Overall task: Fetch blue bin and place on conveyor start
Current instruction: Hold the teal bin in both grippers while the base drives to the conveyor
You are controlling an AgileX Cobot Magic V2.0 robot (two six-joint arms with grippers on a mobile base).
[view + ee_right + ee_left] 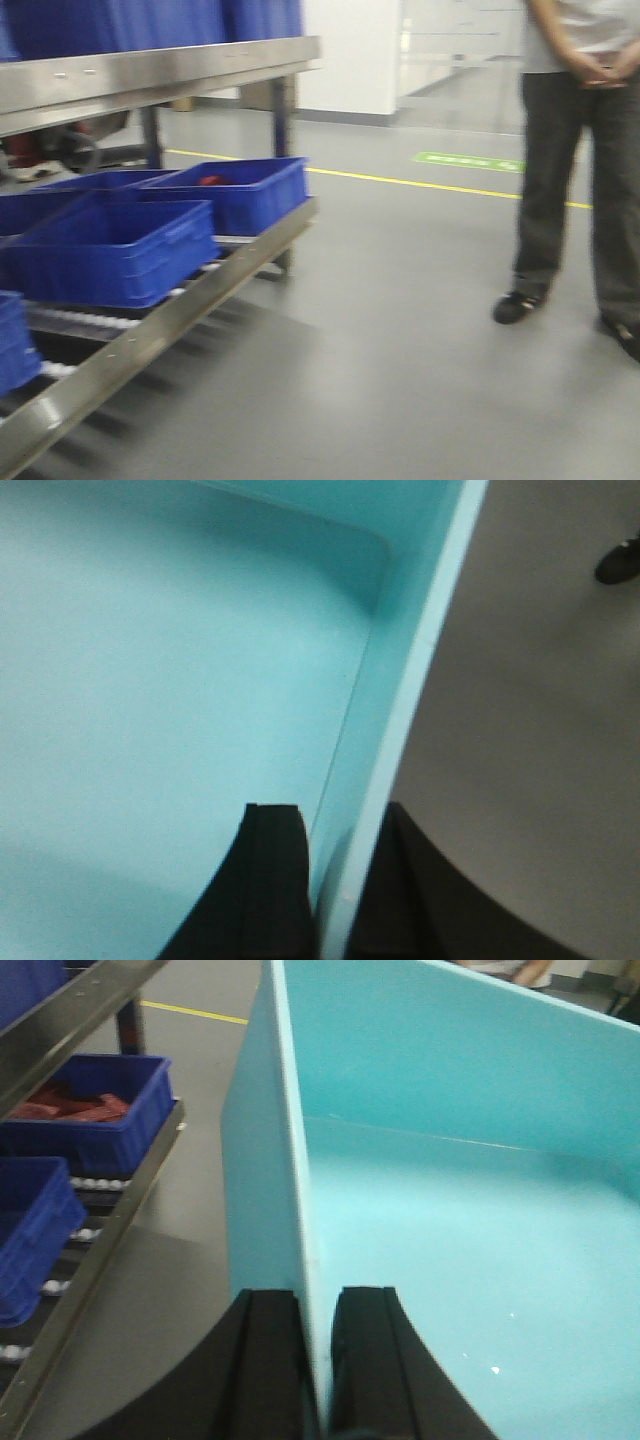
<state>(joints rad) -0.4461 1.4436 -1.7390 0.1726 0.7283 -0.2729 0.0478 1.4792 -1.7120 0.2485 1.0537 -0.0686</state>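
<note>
While my left gripper (318, 1295) and right gripper (335, 815) each pinch an opposite wall, the bin (450, 1220) spans between them, equally near.

We hold our left pincer (315, 1300) clamped over one side wall of the blue bin (470, 1230), one finger outside and one inside; our right pincer (335, 815) grips the opposite wall likewise
</note>
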